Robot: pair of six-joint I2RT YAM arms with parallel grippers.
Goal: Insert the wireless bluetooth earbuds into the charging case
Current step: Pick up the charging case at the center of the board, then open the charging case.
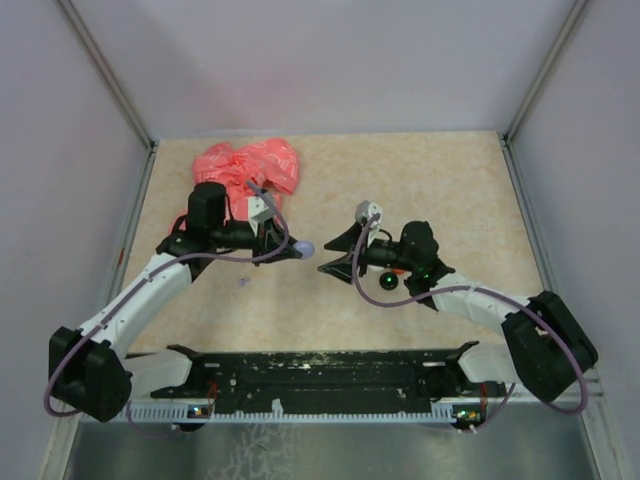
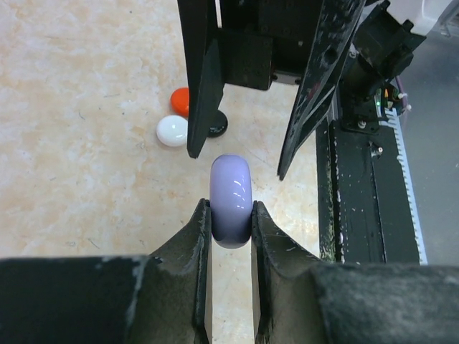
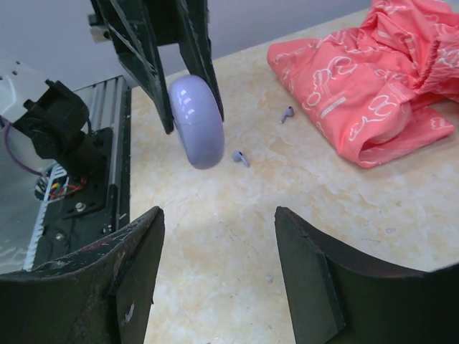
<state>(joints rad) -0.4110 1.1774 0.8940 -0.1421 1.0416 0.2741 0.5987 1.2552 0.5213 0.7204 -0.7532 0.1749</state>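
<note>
My left gripper [image 2: 231,209] is shut on a pale purple rounded charging case [image 2: 231,190], held edge-on above the table; no lid gap shows. In the top view the case [image 1: 303,248] hangs mid-table between both arms. My right gripper [image 3: 217,213] stands open right in front of the case [image 3: 195,125], its jaws wide and empty, with its fingers [image 2: 201,107] just short of the case's far end without touching it. Two pale purple earbuds lie on the table beyond, one earbud [image 3: 240,158] near the case, another earbud [image 3: 287,113] closer to the cloth.
A crumpled coral-pink cloth [image 1: 247,167] lies at the back left. Three small round discs sit together under the right arm: a white disc [image 2: 172,131], an orange disc [image 2: 180,101] and a black disc [image 2: 217,126]. The black base rail [image 1: 320,375] runs along the near edge.
</note>
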